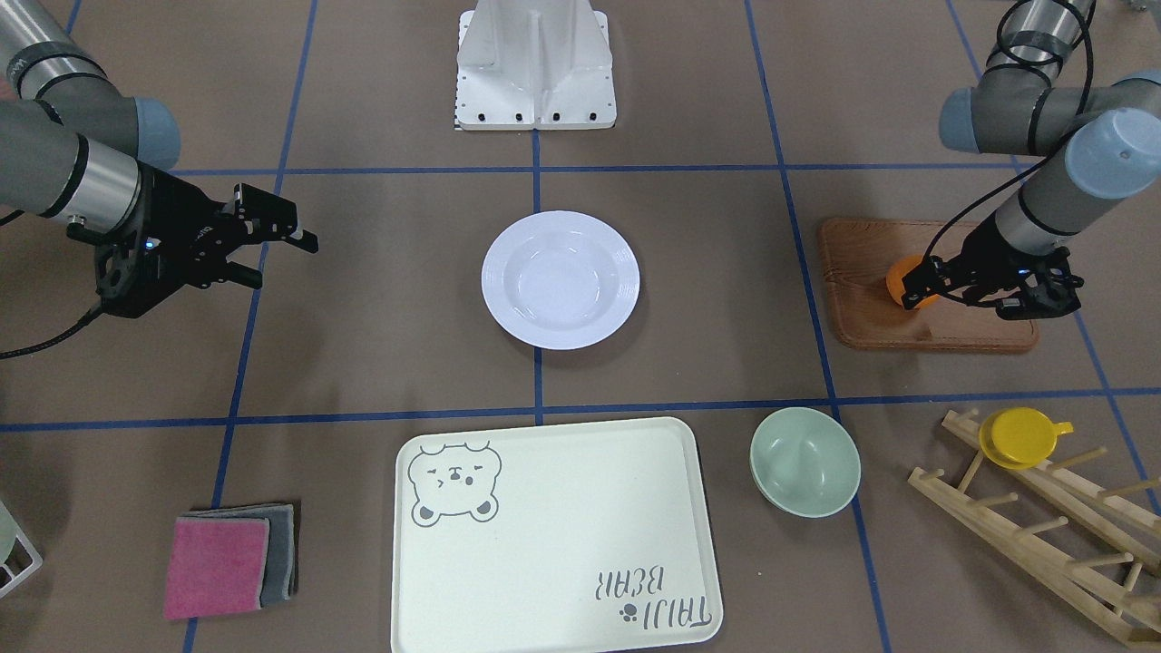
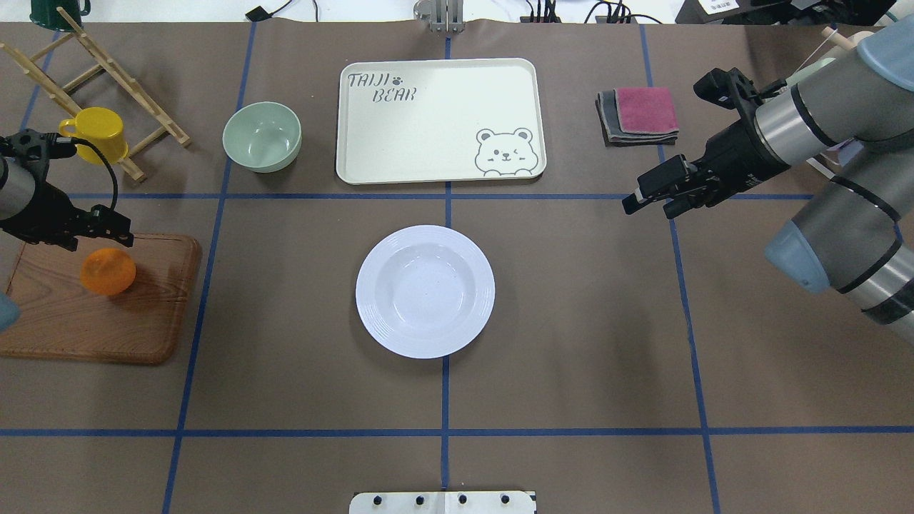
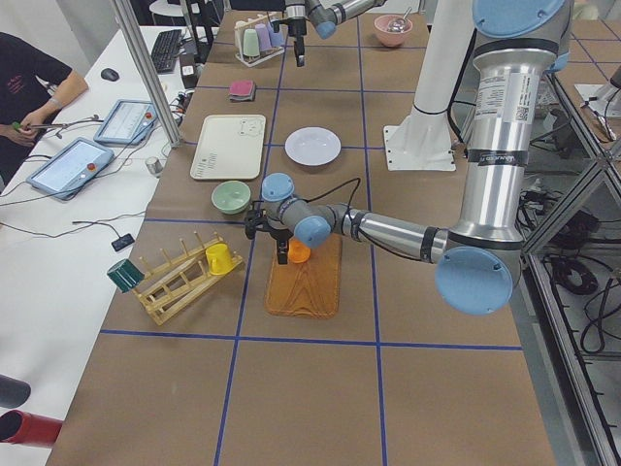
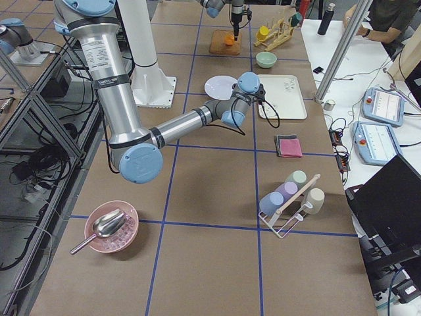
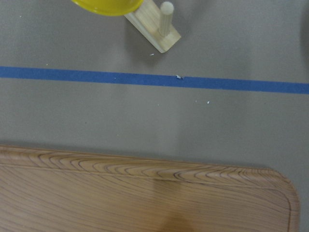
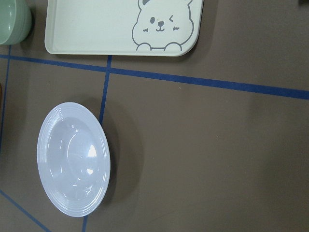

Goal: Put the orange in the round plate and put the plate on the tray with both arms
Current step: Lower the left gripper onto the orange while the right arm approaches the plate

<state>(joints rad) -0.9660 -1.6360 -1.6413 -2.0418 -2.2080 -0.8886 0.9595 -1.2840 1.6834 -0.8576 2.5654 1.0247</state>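
Note:
The orange (image 2: pixel 107 271) lies on a brown wooden board (image 2: pixel 86 321) at the table's left. My left gripper (image 2: pixel 118 235) points straight down just over its far side; the fingers look open, and the orange (image 1: pixel 900 279) shows between them in the front view. Neither orange nor fingers appear in the left wrist view. The white round plate (image 2: pixel 425 289) sits empty mid-table. The cream bear tray (image 2: pixel 435 121) lies beyond it, also empty. My right gripper (image 2: pixel 646 202) hovers open and empty to the right of the plate (image 6: pixel 72 159), which shows below the tray (image 6: pixel 96 24) in its wrist view.
A pale green bowl (image 2: pixel 261 135) stands left of the tray. A yellow cup (image 2: pixel 96 132) hangs on a wooden rack (image 2: pixel 107 71) at the far left. Folded pink and grey cloths (image 2: pixel 639 114) lie right of the tray. The robot base (image 1: pixel 535 63) is at the near edge.

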